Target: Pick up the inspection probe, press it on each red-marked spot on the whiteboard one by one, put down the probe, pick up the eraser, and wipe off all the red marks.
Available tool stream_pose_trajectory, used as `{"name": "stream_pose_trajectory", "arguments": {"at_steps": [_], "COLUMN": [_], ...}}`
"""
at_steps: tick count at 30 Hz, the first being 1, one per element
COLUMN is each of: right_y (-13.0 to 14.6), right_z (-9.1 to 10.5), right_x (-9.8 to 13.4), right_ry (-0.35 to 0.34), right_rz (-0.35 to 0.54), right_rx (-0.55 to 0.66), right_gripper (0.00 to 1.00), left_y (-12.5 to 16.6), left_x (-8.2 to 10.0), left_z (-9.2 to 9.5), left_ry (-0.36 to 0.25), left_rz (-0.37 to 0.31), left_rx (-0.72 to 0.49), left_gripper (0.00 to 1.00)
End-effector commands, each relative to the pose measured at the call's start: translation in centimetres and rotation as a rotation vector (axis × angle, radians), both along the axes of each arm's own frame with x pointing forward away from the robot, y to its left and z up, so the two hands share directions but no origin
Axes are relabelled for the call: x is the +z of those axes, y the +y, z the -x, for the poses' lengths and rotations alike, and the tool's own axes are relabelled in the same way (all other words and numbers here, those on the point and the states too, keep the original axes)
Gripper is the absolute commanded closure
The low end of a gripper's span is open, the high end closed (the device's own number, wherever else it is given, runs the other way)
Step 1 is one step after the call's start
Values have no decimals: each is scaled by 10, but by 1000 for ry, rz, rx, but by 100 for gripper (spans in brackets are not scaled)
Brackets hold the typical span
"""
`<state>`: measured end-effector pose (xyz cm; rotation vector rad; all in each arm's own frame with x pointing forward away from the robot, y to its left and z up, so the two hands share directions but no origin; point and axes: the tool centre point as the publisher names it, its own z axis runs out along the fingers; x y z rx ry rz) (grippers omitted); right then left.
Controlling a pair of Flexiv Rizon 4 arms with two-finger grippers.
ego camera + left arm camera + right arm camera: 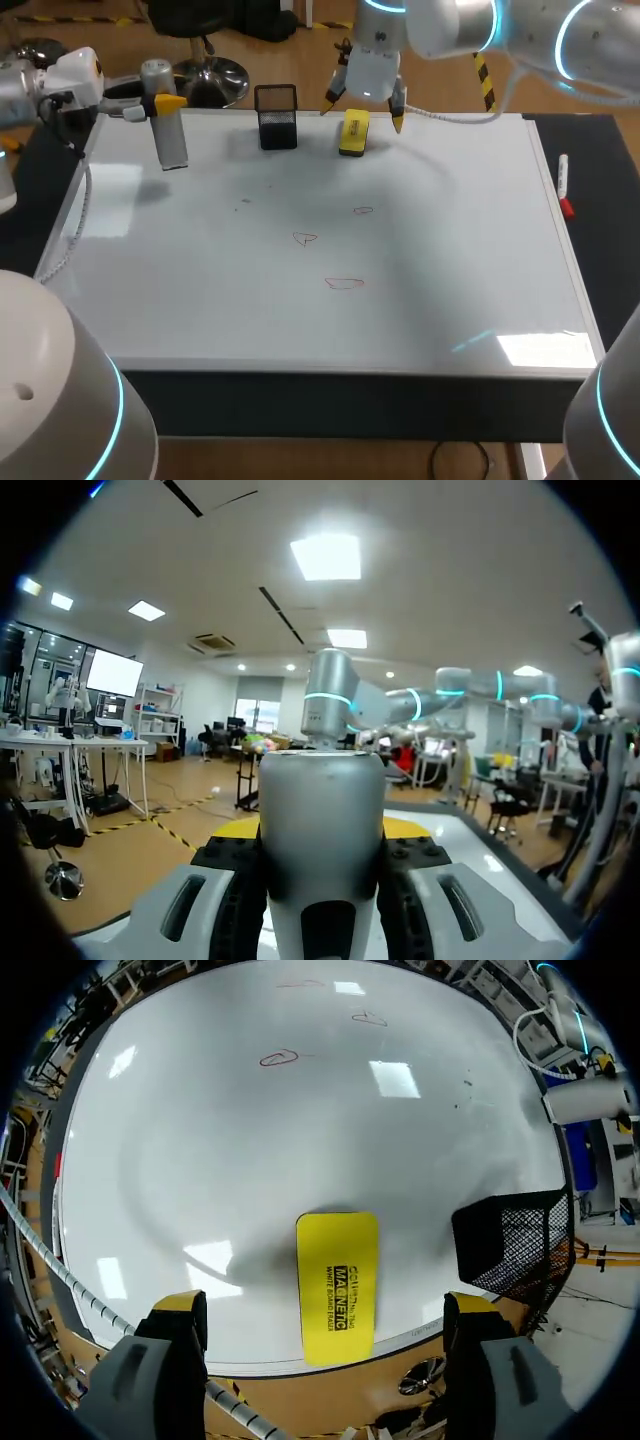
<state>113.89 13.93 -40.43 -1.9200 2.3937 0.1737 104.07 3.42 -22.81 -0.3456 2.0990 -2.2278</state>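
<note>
Yellow-tipped left gripper [322, 880] clenched on the silver probe [322, 810], upright at far left corner of whiteboard [420, 290]; right gripper [325, 1305] spread wide above yellow eraser [337, 1285] lying at far edge, beside black mesh holder [277, 118]. Three red marks [343, 283] mid-board.

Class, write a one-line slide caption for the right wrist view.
Open claw above the yellow eraser near the whiteboard edge, mesh basket alongside.
</note>
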Motion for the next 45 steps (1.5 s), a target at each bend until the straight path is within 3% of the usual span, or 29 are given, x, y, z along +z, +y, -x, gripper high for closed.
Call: {"name": "stream_pose_trajectory", "arguments": {"at_steps": [1,25,27,39,42,45], "right_y": [-1,6,6,5,4,4], "right_z": [-3,-17,-18,-19,-19,-20], "right_x": [-1,-20,-22,-28,-28,-28], "right_ry": [5,53,57,69,69,66], "right_rz": [5,46,51,70,72,74], "right_rx": [15,77,78,69,69,67], "right_gripper": [0,0,6,18,50,61], "left_y": [-1,-1,-1,-1,-1,-1], "left_x": [1,1,1,1,1,1], "left_z": [2,2,2,2,2,2], "left_ry": [-2,-2,-2,-2,-2,-2], "left_rz": [-1,-1,-1,-1,-1,-1], "left_rx": [6,6,6,6,6,6], "left_gripper": [100,100,100,100,100,100]}}
